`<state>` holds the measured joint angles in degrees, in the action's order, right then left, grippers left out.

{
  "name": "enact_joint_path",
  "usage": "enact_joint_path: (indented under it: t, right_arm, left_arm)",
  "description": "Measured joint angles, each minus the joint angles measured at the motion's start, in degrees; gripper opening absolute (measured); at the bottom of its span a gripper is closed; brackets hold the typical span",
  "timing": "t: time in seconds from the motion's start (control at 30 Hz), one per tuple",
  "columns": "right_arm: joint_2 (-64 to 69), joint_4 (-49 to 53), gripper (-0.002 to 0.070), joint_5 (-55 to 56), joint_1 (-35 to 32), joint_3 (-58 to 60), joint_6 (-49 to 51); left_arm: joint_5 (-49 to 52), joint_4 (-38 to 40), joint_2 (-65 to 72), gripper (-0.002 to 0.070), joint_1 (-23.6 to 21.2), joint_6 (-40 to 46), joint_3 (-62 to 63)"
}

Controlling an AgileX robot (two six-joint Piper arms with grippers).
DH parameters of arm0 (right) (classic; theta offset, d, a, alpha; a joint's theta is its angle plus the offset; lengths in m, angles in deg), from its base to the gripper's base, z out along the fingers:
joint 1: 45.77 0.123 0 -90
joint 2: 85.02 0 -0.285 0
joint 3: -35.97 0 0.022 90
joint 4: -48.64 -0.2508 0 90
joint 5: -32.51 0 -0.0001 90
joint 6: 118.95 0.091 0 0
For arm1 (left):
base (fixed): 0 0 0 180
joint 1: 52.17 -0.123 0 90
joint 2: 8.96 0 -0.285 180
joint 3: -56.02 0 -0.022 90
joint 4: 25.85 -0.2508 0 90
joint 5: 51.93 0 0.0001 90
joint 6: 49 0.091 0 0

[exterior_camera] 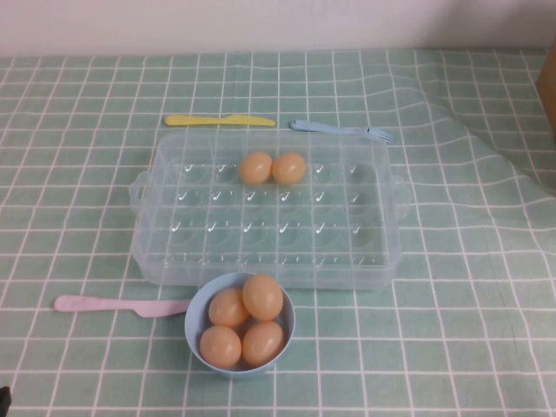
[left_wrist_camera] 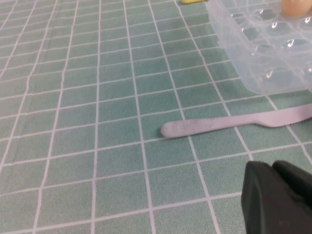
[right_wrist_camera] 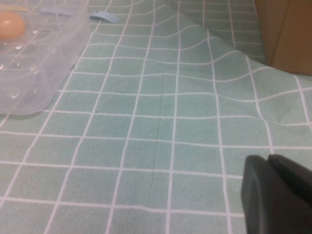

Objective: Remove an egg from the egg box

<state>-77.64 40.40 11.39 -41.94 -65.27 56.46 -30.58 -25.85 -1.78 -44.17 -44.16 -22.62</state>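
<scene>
The clear plastic egg box (exterior_camera: 217, 234) lies in the middle of the table. Two orange-tan eggs (exterior_camera: 255, 168) (exterior_camera: 288, 168) sit side by side in cups of its far row. The left wrist view shows a corner of the box (left_wrist_camera: 263, 53) and one egg (left_wrist_camera: 296, 7). The right wrist view shows another corner (right_wrist_camera: 34, 73) and one egg (right_wrist_camera: 10, 25). My left gripper (left_wrist_camera: 273, 168) is shut and empty, well above the cloth near the box's front left. My right gripper (right_wrist_camera: 268, 160) is shut and empty over the cloth to the box's right. Only a sliver of my left gripper shows in the high view.
A light-blue bowl (exterior_camera: 193, 308) with several eggs stands against the box's front edge. A pink knife (exterior_camera: 113, 305) lies to the bowl's left, a yellow knife (exterior_camera: 217, 121) and a blue fork (exterior_camera: 343, 129) behind the box. A brown object (right_wrist_camera: 287, 34) stands at the far right.
</scene>
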Motion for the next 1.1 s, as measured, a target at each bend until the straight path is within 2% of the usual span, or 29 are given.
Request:
enact_joint_path:
  t: [0.77,0.87,1.1]
  right_arm:
    - [0.0,0.0,-0.0017,0.0,0.0,0.0,0.0]
    - [0.0,0.0,-0.0017,0.0,0.0,0.0,0.0]
    - [0.0,0.0,-0.0017,0.0,0.0,0.0,0.0]
  left_arm:
    - [-0.6,0.3,0.0,-0.0004,0.0,-0.3,0.0]
    - [-3.3,5.6,0.0,-0.0005,0.0,-0.5,0.0]
    - [-14.3,25.1,0.0,-0.0005,0.0,-0.9,0.0]
